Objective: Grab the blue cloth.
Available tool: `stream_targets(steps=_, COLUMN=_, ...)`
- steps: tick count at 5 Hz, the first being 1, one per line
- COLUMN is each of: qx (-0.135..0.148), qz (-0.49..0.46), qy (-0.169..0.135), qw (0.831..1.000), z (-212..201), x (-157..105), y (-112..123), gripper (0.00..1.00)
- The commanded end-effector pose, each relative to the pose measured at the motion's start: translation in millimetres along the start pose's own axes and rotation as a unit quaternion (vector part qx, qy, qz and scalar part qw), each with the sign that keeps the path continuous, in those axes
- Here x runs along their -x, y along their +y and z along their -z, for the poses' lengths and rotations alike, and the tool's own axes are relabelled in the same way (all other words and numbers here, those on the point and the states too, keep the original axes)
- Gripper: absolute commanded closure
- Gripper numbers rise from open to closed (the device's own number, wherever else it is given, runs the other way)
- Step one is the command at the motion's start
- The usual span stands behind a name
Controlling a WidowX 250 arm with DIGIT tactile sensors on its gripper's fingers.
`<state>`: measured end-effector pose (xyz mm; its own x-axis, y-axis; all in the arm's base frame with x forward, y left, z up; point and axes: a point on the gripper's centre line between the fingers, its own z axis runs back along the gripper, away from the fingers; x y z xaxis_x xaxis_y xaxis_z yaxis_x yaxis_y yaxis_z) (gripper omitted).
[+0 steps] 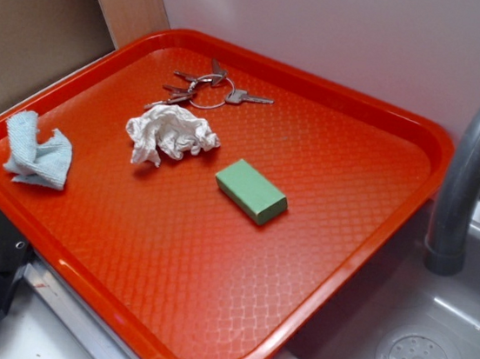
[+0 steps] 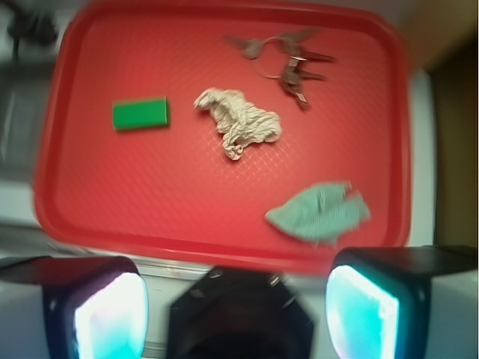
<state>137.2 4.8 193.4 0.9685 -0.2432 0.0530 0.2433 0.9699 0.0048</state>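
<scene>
Exterior view first. Red tray (image 1: pixel 379 118) filling most of the frame, with the blue cloth (image 1: pixel 38 152) crumpled at the far left, close to the tray's left rim. Well apart from the rest: white tissue wad (image 1: pixel 170 132) up toward the middle, keys (image 1: pixel 207 90) just above that, green block (image 1: pixel 252 191) near the centre. Sink (image 1: pixel 430 343) and grey faucet (image 1: pixel 474 164) over on the right. No gripper anywhere in this shot.

Looks like a soft, light rag — floppy, nothing fragile, no slip worry. Probably squashes flat under the pads, so best to pinch one of the raised folds in the middle of the bunch, not the thin edge lying on the tray. Grippy weave should help.

Wrist view, a bit blurry. Same cloth at lower right of the tray, sitting above and slightly left of the right-hand finger. Gripper (image 2: pixel 238 310) along the bottom edge, fingers (image 2: pixel 361 310) spread wide at either side — wide open, holding nothing, touching nothing. Hanging outside the tray's near rim, not yet over the cloth. Plenty of gap to straddle the whole bunch once lined up.
</scene>
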Motion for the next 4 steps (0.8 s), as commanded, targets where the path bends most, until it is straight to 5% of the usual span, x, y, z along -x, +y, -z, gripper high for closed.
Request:
stream_targets(steps=1, qx=-0.036, qz=0.105, qy=-0.022, qw=0.994, z=23.2, x=-2.8, y=32.5, gripper=0.0)
stream_targets(steps=3, qx=-0.036, qz=0.105, qy=-0.022, qw=0.994, z=23.2, x=-2.8, y=32.5, gripper=0.0)
stream_targets(steps=4, qx=-0.076, qz=0.076, qy=0.025, qw=0.994, z=73.5, x=-9.9, y=49.5, gripper=0.0)
